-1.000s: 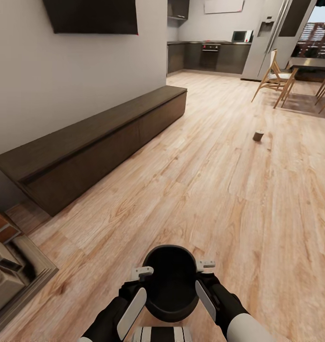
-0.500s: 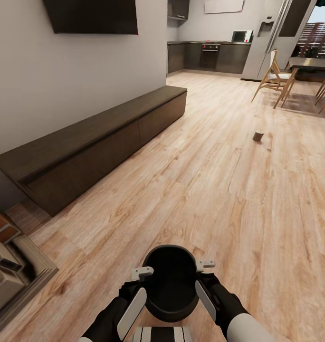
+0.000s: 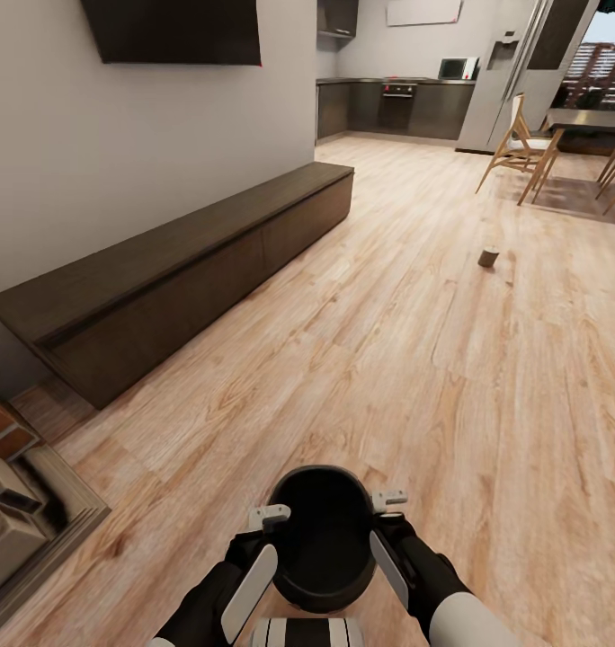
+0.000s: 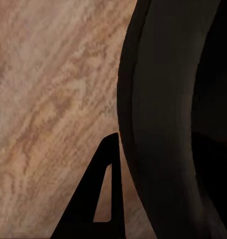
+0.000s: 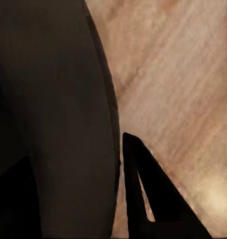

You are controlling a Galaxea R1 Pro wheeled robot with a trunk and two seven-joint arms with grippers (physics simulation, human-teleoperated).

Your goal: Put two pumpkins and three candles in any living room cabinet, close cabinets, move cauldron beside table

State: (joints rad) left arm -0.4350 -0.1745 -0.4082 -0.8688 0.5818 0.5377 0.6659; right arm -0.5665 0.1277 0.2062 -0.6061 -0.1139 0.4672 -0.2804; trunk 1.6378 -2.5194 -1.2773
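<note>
The wooden floor (image 3: 415, 359) spreads out ahead of both claws, with a grey wall (image 3: 119, 135) off to the left side. Along that wall, well ahead and to the left of the left claw (image 3: 264, 530), runs the long dark brown cabinet (image 3: 191, 261), its flat fronts all flush and shut. A kitchen (image 3: 397, 103) lies far ahead, and wooden chairs (image 3: 523, 148) stand by a table (image 3: 591, 121) far ahead and to the right of the right claw (image 3: 390, 517). A brick hearth (image 3: 20, 503) sits near the left claw, further out to the left. Between the two claws is the black cauldron (image 3: 324, 535), round and open at the top, held low in front of the trunk; the left claw grips its left rim and the right claw grips its right rim, each clenched on the wall of the pot. In the left wrist view one dark finger (image 4: 101, 199) lies against the cauldron's outer side, and the right wrist view shows a finger (image 5: 143, 194) likewise pressed beside the curved black wall. A small stubby candle (image 3: 489, 257) stands on the floor, well ahead and to the right of the right claw.
</note>
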